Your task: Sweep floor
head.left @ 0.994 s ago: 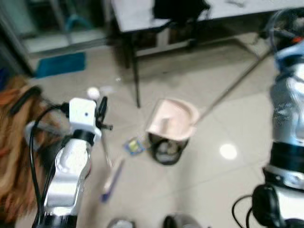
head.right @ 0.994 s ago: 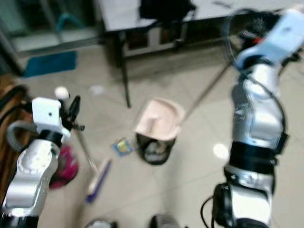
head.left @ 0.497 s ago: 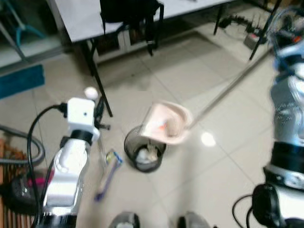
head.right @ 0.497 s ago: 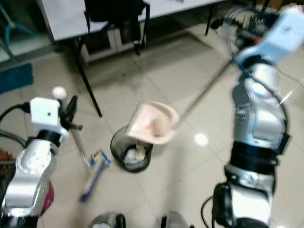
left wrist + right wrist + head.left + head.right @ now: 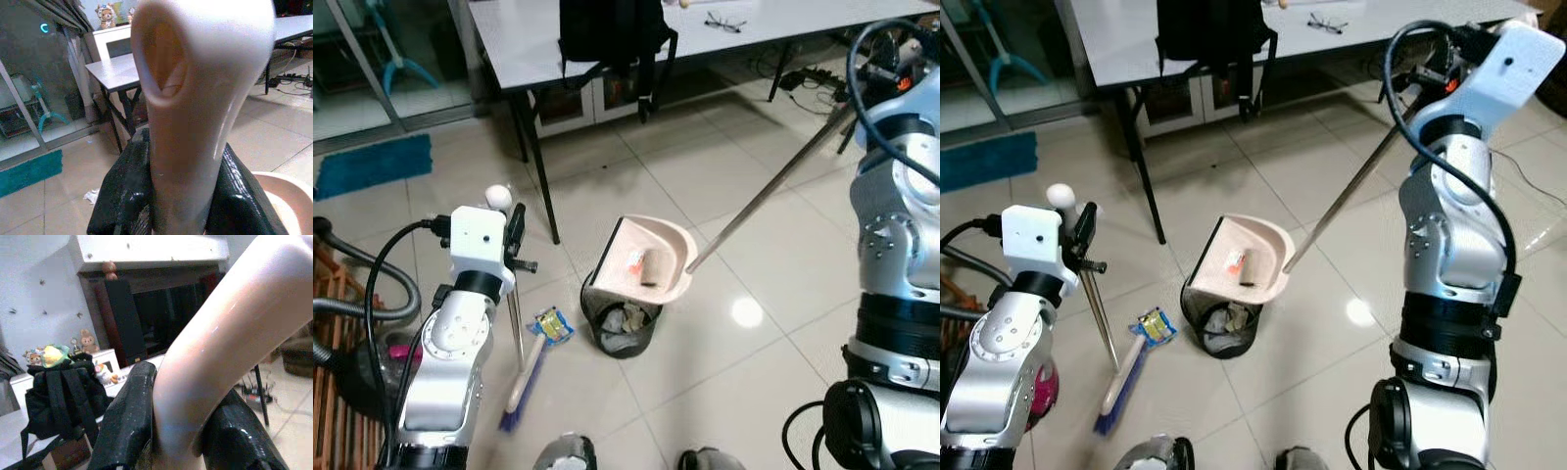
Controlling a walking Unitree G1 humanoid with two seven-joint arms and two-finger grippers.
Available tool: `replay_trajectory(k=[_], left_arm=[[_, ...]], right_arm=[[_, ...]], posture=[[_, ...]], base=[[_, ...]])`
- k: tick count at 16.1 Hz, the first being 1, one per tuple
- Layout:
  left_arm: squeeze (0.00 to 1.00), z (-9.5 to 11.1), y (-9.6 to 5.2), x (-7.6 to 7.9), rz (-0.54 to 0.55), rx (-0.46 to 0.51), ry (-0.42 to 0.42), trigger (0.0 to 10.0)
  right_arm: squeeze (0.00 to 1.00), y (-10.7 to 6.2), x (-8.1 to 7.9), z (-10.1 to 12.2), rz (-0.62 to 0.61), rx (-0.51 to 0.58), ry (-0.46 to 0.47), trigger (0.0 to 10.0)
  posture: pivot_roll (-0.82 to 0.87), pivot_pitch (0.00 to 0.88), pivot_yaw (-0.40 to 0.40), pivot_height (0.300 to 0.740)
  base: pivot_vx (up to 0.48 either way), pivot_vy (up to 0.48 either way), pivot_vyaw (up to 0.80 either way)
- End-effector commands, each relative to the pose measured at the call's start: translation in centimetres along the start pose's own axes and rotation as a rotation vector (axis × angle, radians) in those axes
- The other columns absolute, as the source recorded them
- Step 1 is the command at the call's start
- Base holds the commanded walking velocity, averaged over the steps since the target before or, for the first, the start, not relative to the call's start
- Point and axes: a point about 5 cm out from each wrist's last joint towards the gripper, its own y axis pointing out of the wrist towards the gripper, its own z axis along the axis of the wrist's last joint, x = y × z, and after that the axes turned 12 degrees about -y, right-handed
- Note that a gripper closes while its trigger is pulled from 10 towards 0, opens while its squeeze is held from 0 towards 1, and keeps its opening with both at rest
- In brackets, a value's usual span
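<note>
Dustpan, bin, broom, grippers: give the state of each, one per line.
dustpan: held tilted over the bin, scraps inside
bin: upright, open, holding rubbish
broom: handle upright, head on the floor
left gripper: jaws shut on broom handle
right gripper: jaws shut on dustpan handle
backpack: on the table, straps hanging

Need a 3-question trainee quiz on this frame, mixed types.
1. True or false: the dustpan is held above the bin.
2. What does the left pincer hold? A) broom B) backpack C) glasses
3. Fill in: the right pincer is shut on the dustpan's ____.

Key: 1 true; 2 A; 3 handle.
</note>
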Motion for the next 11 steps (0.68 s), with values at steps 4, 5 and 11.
replay_trajectory(k=[4, 5, 11], left_arm=[[0.00, 0.6, 0.2, 0.2, -0.007, 0.015, 0.011, 10.0], [0.00, 0.6, 0.2, 0.2, -0.008, 0.015, 0.011, 10.0], [0.00, 0.7, 0.1, 0.1, -0.005, 0.012, 0.018, 10.0]], right_arm=[[0.00, -1.1, -3.7, -0.4, 0.170, 0.149, -0.055, 10.0], [0.00, -1.5, -4.6, -0.8, 0.211, 0.172, -0.070, 10.0], [0.00, -2.4, -7.3, -1.7, 0.278, 0.327, -0.193, 10.0]], posture=[[0.00, 0.088, 0.021, 0.740], [0.00, 0.088, 0.022, 0.740], [0.02, 0.092, 0.018, 0.740]], base=[[0.000, 0.000, 0.00], [0.000, 0.000, 0.00], [0.000, 0.000, 0.00]])
